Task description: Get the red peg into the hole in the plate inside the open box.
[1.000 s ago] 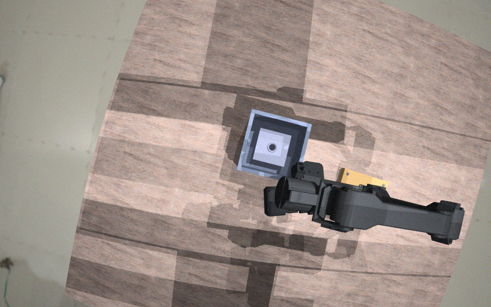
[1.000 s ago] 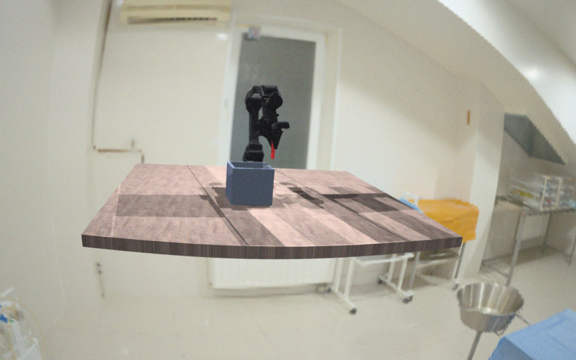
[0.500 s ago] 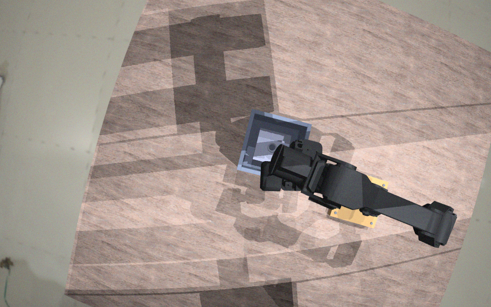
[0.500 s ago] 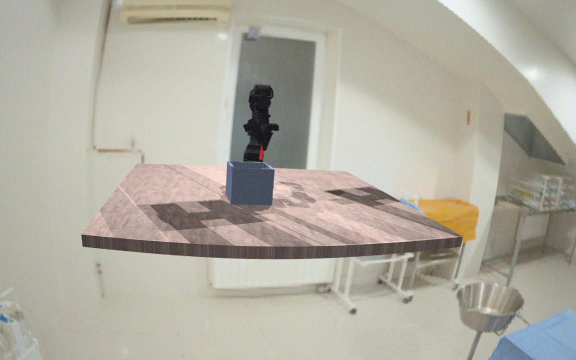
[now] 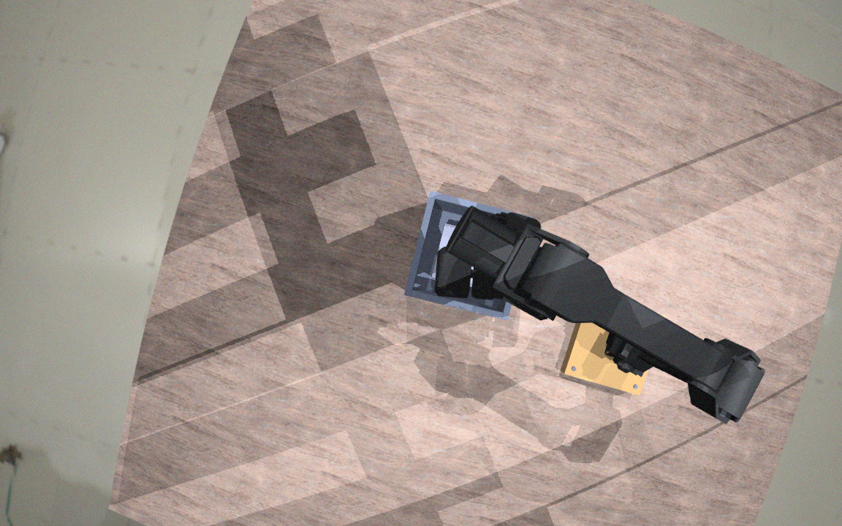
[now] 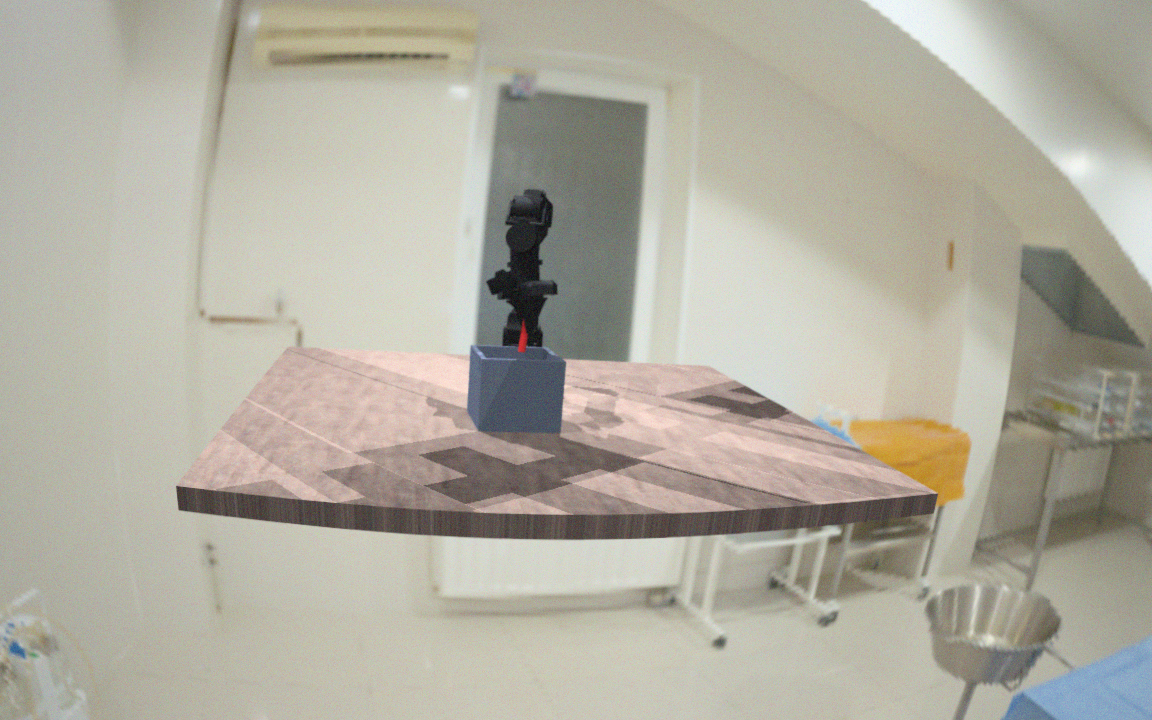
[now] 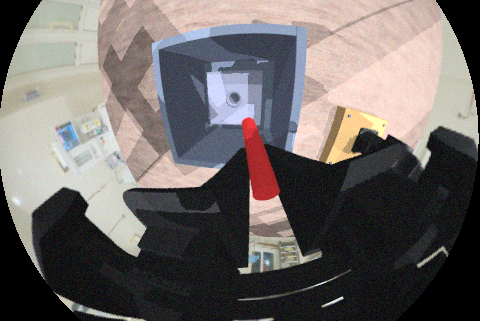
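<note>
The red peg [image 6: 523, 338] [image 7: 261, 161] is held between the black fingertips of my gripper [image 7: 254, 151], which is shut on it. The peg points downward over the open blue-grey box [image 5: 421, 245] [image 6: 517, 398] [image 7: 301, 61]. In the exterior view its lower end shows at about the height of the box's mouth. The pale plate [image 5: 448, 231] [image 7: 220, 86] lies at the box's bottom. Its round hole [image 7: 234, 98] is uncovered in the wrist view, a little beyond and left of the peg's tip. From above, the arm's end hides the peg and the hole.
The black arm [image 5: 646, 320] reaches over the box from its yellow mounting plate [image 5: 588, 366] [image 7: 350, 131]. The box's four high walls surround the plate. The wooden table [image 5: 607, 117] [image 6: 294, 447] carries patchy shadows.
</note>
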Motion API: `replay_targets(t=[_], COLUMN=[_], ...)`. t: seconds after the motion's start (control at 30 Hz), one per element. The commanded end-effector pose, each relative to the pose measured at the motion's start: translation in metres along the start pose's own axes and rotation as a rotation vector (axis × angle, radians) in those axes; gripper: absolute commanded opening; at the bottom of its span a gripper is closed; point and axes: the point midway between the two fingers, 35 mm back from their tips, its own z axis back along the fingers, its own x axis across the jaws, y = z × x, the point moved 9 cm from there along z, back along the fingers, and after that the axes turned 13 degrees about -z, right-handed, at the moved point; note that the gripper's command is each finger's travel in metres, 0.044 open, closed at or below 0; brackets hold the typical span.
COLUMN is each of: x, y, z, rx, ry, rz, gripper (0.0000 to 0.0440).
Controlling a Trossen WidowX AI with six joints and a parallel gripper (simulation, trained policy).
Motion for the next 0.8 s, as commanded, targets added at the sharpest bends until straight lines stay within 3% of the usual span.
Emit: replay_targets(t=[0.0, 0.77], x=[0.004, 0.024], y=[-0.006, -0.030], z=[-0.005, -0.061], rx=[0.004, 0.068], ry=[0.006, 0.047], rz=[-0.001, 0.046], gripper=[0.0000, 0.0000])
